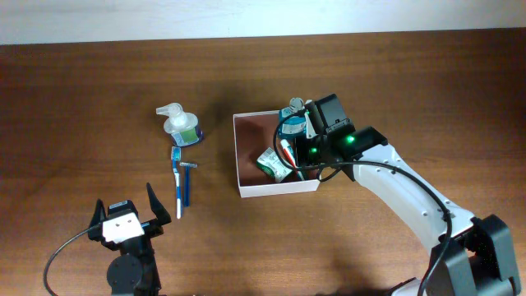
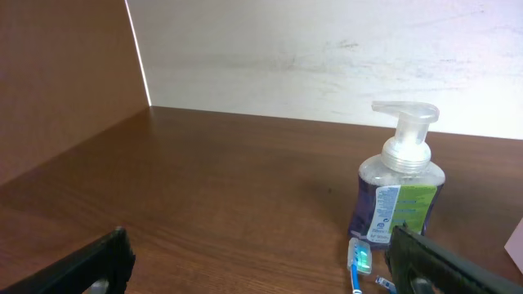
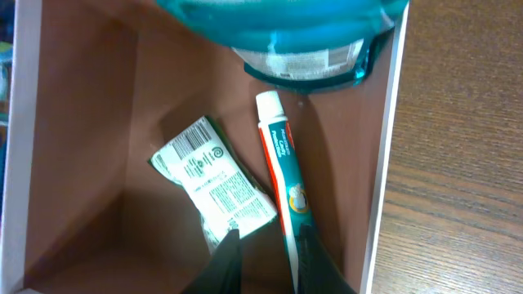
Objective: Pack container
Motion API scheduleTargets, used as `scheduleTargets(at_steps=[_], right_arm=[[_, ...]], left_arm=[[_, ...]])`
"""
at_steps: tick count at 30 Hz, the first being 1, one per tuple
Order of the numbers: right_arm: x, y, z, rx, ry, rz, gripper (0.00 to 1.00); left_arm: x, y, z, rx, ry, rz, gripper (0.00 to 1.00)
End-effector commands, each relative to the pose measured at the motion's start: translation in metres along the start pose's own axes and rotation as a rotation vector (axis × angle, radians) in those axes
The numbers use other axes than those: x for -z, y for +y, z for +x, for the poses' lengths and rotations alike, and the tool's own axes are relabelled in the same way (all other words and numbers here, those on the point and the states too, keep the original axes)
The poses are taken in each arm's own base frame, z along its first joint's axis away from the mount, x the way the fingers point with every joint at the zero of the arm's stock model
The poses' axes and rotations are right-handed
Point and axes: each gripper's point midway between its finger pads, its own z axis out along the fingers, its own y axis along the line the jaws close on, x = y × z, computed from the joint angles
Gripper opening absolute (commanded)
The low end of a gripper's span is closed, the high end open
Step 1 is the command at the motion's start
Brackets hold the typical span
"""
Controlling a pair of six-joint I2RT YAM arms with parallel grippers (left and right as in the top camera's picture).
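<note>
Container [image 1: 275, 190] under barely parted right hand [image 3: 267, 245], toothpaste tube [image 3: 282, 171] beneath; left hand [image 1: 125, 201] wide, empty.

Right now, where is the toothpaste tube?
In the right wrist view, the toothpaste tube lies in the container, just right of the green-and-white packet, below the teal bottle.

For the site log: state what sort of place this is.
Likely a robot test bench, not a bathroom: a wooden table against a plain white wall, a robot arm, and a soap bottle near a box holding toiletries.
</note>
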Motion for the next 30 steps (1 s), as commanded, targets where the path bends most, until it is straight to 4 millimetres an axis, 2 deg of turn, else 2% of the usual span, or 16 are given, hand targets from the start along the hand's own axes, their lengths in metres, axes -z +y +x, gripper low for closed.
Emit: scheduleTargets(at_steps=[1, 4, 7, 10, 16, 18, 20, 21, 24, 25, 28, 29, 30], right_arm=[[0.02, 0.008, -0.009, 0.058, -0.049, -0.02, 0.17], [0.04, 0.002, -0.017, 0.071, -0.105, 0.024, 0.18], [0.063, -0.018, -0.022, 0.065, -0.167, 0.147, 0.18], [0.081, -0.041, -0.022, 0.053, -0.199, 0.278, 0.23], [0.093, -0.084, -0.016, -0.019, -0.173, 0.4, 0.25], [0.097, -0.105, -0.016, -0.072, -0.166, 0.432, 0.28], [0.103, -0.127, -0.017, -0.129, -0.17, 0.463, 0.36], [0.106, -0.138, -0.017, -0.157, -0.172, 0.478, 0.44], [0.115, -0.168, -0.015, -0.242, -0.176, 0.508, 0.49], [0.117, -0.175, -0.014, -0.265, -0.176, 0.509, 0.55], [0.12, -0.189, -0.012, -0.312, -0.178, 0.505, 0.79], [0.122, -0.193, -0.011, -0.324, -0.179, 0.51, 0.98], [0.123, -0.195, -0.011, -0.33, -0.18, 0.514, 0.99]], left_arm=[[-0.001, 0.003, 0.003, -0.01, 0.006, -0.015, 0.99], [-0.001, 0.003, 0.003, -0.01, 0.006, -0.015, 0.99], [-0.001, 0.003, 0.003, -0.01, 0.006, -0.015, 0.99], [-0.001, 0.003, 0.003, -0.01, 0.006, -0.015, 1.0], [-0.001, 0.003, 0.003, -0.01, 0.006, -0.015, 0.99], [-0.001, 0.003, 0.003, -0.01, 0.006, -0.015, 0.99], [-0.001, 0.003, 0.003, -0.01, 0.006, -0.015, 0.99], [-0.001, 0.003, 0.003, -0.01, 0.006, -0.015, 0.99], [-0.001, 0.003, 0.003, -0.01, 0.006, -0.016, 0.99], [-0.001, 0.003, 0.003, -0.01, 0.006, -0.016, 0.99], [-0.001, 0.003, 0.003, -0.01, 0.006, -0.015, 0.99], [-0.001, 0.003, 0.003, -0.01, 0.006, -0.016, 0.99], [-0.001, 0.003, 0.003, -0.01, 0.006, -0.015, 0.99]])
